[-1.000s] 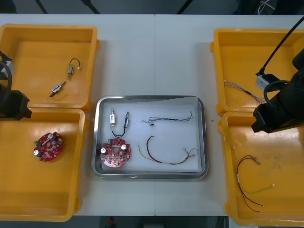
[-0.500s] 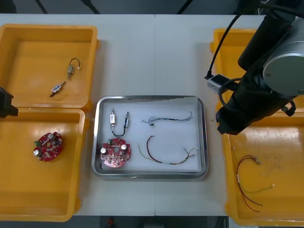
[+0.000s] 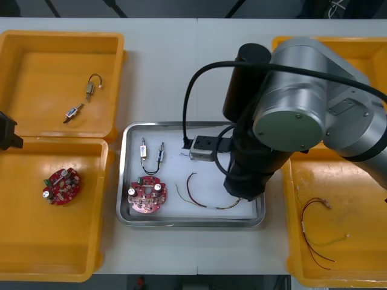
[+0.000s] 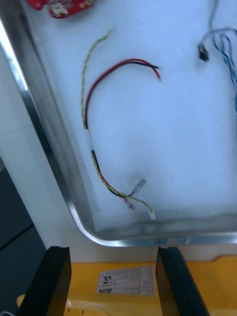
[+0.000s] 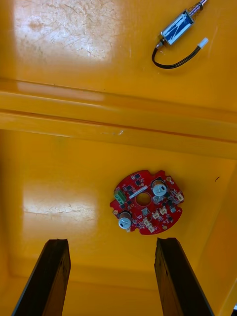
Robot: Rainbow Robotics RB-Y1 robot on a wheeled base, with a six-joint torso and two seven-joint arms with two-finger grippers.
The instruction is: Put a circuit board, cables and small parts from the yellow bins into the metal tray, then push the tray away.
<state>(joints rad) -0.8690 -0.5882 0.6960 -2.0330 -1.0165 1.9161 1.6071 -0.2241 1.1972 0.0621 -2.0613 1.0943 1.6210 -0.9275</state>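
Note:
The metal tray [image 3: 123, 181], white inside, holds a round red circuit board [image 3: 147, 194], two small metal parts [image 3: 152, 153] and a red and yellow cable [image 3: 199, 194]. My right arm [image 3: 290, 115] reaches over the tray's right half and hides much of it. In the right wrist view my right gripper [image 4: 112, 281] is open above the tray's rim [image 4: 44, 148], with the red and yellow cable [image 4: 94, 148] and a blue and white cable [image 4: 226, 47] beyond its fingers. My left gripper [image 5: 111, 276] is open over the near left bin, a second circuit board [image 5: 146, 201] ahead of it.
The far left bin [image 3: 36, 54] holds two small metal parts [image 3: 81, 99]. The near left bin [image 3: 36, 241] holds a circuit board [image 3: 60, 186]. A red and yellow cable [image 3: 314, 232] lies in the near right bin [image 3: 363, 254]. My left arm [image 3: 7, 132] sits at the left edge.
My right arm has swung left from the right bins to over the tray's right half. The left arm drew back toward the left edge, then held still.

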